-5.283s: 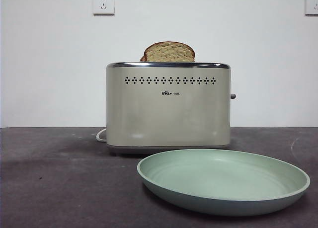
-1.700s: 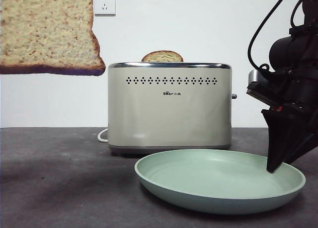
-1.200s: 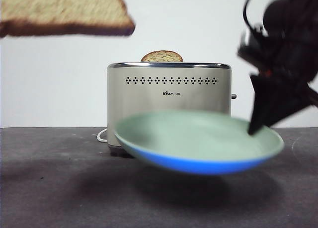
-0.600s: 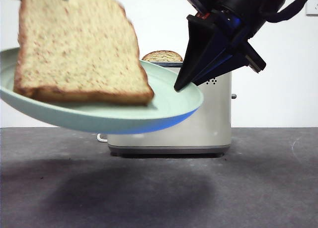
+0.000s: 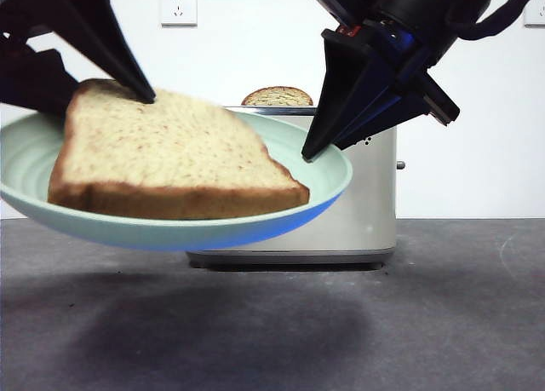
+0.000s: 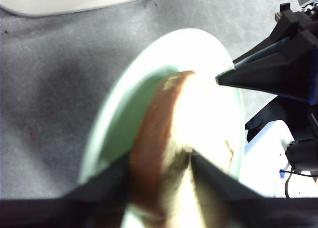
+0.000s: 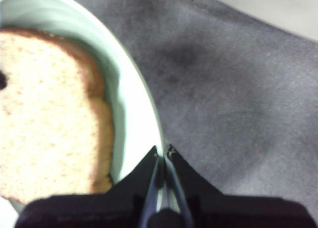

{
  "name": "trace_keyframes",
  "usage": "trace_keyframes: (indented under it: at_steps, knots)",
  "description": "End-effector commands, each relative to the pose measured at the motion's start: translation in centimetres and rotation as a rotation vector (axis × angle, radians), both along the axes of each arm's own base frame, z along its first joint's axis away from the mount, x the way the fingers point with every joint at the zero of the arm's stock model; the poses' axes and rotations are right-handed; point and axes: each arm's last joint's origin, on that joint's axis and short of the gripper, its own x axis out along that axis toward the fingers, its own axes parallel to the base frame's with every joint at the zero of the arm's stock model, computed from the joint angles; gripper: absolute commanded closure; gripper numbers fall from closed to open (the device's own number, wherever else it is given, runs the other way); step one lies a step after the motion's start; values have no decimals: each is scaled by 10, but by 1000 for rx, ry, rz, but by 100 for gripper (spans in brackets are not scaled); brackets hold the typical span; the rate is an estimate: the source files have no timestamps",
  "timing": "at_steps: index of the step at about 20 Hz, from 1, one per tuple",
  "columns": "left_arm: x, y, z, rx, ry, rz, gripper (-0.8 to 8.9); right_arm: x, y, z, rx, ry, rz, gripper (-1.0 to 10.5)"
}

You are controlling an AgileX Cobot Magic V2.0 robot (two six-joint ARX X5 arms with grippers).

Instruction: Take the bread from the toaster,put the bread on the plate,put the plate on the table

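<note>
Bread [image 5: 170,157] lies on plate [image 5: 324,182], left gripper [image 6: 161,161] letting go of its crust; right gripper [image 7: 163,151] pinches plate rim, airborne before toaster [image 5: 375,212].

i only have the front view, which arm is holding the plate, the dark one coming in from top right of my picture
Observer: That is the right tool. Its wrist view shows both jaws pinched shut on the rim of the plate.
Operator: and has the other one let go of the bread
Observer: It is letting go now. The left wrist view shows the left tool with a jaw on either side of the bread, opening near the crust.
</note>
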Motion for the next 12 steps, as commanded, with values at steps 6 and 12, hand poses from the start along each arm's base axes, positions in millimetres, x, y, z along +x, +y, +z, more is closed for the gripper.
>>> trace_keyframes:
  at_steps: [6,12]
  knots:
    - [2,-1,25,0,-75,-30,333,-3,-1,-3,-8,38,-1,963]
    - [-4,3,61,84,-136,-70,346,-3,-2,-4,-12,43,-2,963]
